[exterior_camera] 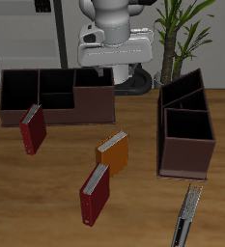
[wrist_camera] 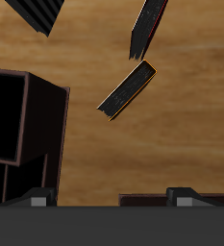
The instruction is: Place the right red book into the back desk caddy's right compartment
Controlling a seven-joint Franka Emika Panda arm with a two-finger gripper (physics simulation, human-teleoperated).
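Book: the right red book (exterior_camera: 32, 129) stands upright on the table, away from the back desk caddy (exterior_camera: 56, 96).
Gripper (wrist_camera: 112, 197): empty, jaws spread.
Approach: descend squarely over the book's top edge.

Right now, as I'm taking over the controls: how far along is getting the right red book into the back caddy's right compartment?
Done: nothing yet. The right red book stands outside the back desk caddy, clear of its front wall. In hand: nothing, as the gripper is open and empty. Left: reach the book, grasp it, lift it and lower it into the right compartment.
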